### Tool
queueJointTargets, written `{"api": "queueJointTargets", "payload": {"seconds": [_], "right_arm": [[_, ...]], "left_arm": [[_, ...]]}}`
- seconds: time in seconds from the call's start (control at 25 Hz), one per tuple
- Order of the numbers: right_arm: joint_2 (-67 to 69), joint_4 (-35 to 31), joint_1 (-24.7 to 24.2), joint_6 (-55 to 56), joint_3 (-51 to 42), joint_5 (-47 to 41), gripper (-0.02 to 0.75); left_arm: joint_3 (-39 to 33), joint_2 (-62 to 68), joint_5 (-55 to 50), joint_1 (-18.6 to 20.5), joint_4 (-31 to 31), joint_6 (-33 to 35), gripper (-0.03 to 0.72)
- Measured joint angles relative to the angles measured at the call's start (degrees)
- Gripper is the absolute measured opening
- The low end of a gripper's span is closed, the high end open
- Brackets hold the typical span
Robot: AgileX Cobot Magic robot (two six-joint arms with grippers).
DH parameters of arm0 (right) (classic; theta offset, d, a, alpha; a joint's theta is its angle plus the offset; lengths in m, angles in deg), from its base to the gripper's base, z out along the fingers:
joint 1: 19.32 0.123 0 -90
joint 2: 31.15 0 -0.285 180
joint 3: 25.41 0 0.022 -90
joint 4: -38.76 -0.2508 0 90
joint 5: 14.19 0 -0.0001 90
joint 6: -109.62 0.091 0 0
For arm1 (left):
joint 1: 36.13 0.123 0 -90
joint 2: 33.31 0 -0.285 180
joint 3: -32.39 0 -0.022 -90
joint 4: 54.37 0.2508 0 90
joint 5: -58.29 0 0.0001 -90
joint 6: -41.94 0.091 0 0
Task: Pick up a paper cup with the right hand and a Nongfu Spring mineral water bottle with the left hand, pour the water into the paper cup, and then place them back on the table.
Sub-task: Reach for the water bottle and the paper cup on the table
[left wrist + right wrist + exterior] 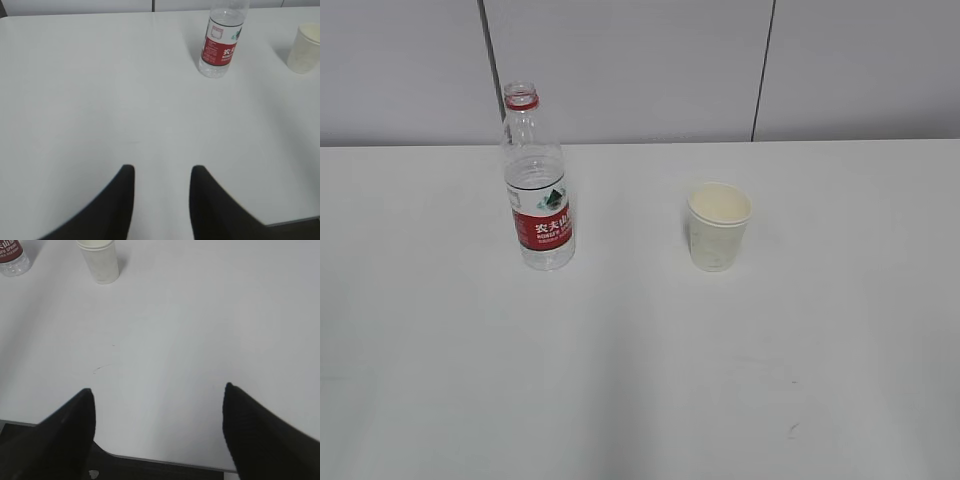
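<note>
The Nongfu Spring mineral water bottle (537, 180) stands upright and uncapped on the white table (640, 380), left of centre. It holds clear water. The paper cup (718, 226) stands upright to its right. Neither arm shows in the exterior view. In the left wrist view, my left gripper (162, 170) is open and empty above the table, far short of the bottle (221, 42) and the cup (305, 47). In the right wrist view, my right gripper (157, 387) is wide open and empty near the table's front edge, with the cup (100, 260) and the bottle's base (12, 257) far ahead.
A grey panelled wall (640, 70) runs behind the table. A few small dark scuff marks (792, 430) lie on the tabletop near the front right. The table's front edge (165, 460) shows under the right gripper.
</note>
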Motion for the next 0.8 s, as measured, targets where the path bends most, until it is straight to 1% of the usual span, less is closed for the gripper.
{"api": "queueJointTargets", "payload": {"seconds": [0.36,0.48,0.52,0.6,0.68,0.72,0.76,0.8], "right_arm": [[0.00,0.00,0.00,0.00,0.00,0.00,0.587],[0.00,0.00,0.00,0.00,0.00,0.00,0.587],[0.00,0.00,0.00,0.00,0.00,0.00,0.587],[0.00,0.00,0.00,0.00,0.00,0.00,0.587],[0.00,-0.10,0.00,0.00,0.11,0.00,0.587],[0.00,-0.04,0.00,0.00,0.19,0.29,0.587],[0.00,-0.04,0.00,0.00,0.44,0.45,0.587],[0.00,-0.04,0.00,0.00,0.61,0.91,0.587]], "left_arm": [[0.00,0.00,0.00,0.00,-0.54,0.00,0.240],[0.00,0.00,0.00,0.00,-0.40,0.00,0.262],[0.00,0.00,0.00,0.00,-0.40,0.00,0.287],[0.00,0.00,0.00,0.00,-0.40,0.00,0.375],[0.00,0.00,0.00,0.00,-0.38,0.00,0.524],[0.00,0.00,0.05,0.00,-0.38,0.00,0.581],[0.00,0.00,0.05,0.00,-0.33,0.00,0.624],[0.00,0.00,0.11,0.00,-0.33,0.00,0.641]]}}
